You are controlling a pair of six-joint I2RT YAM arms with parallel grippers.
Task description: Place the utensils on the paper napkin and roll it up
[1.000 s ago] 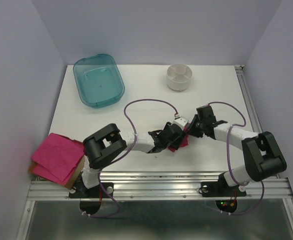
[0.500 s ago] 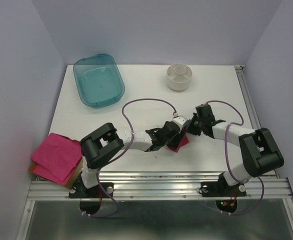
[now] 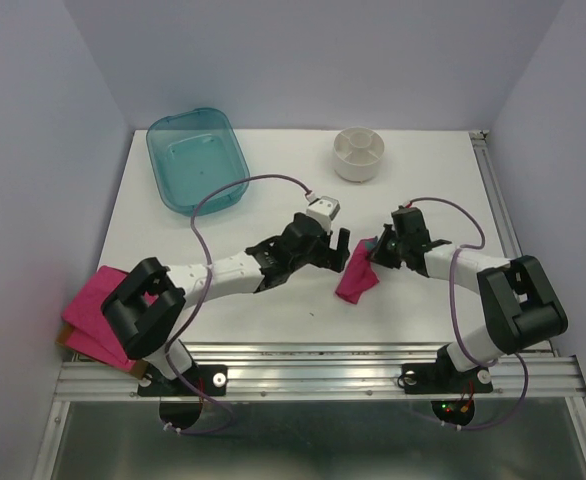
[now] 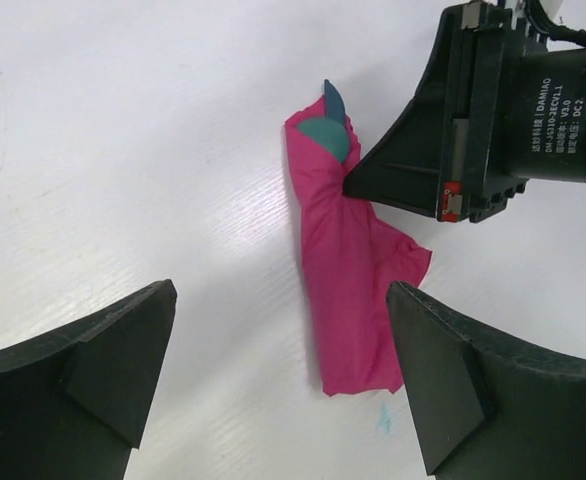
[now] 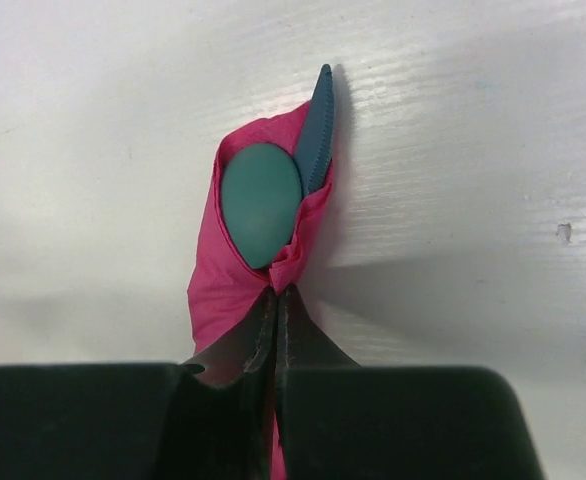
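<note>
The paper napkin [image 3: 356,280] lies as a loose magenta roll near the table's front middle. The utensils are wrapped in it, with a teal spoon bowl [image 5: 261,200] and a knife tip [image 5: 316,130] sticking out of its far end. They also show in the left wrist view [image 4: 325,135]. My right gripper [image 5: 276,295] is shut on a pinched fold of the napkin [image 5: 218,290] just below the spoon bowl. It also shows in the top view [image 3: 375,257]. My left gripper [image 3: 337,250] is open and empty, hovering just left of the roll [image 4: 348,270], with its fingers [image 4: 453,380] spread wide.
A teal plastic tub [image 3: 198,160] stands at the back left. A white round bowl [image 3: 359,154] stands at the back middle. A pile of pink napkins [image 3: 91,318] lies at the front left edge, partly behind my left arm's base.
My left gripper has let go of the roll, opened and drawn back up and to the left. The right gripper has closed on the napkin.
</note>
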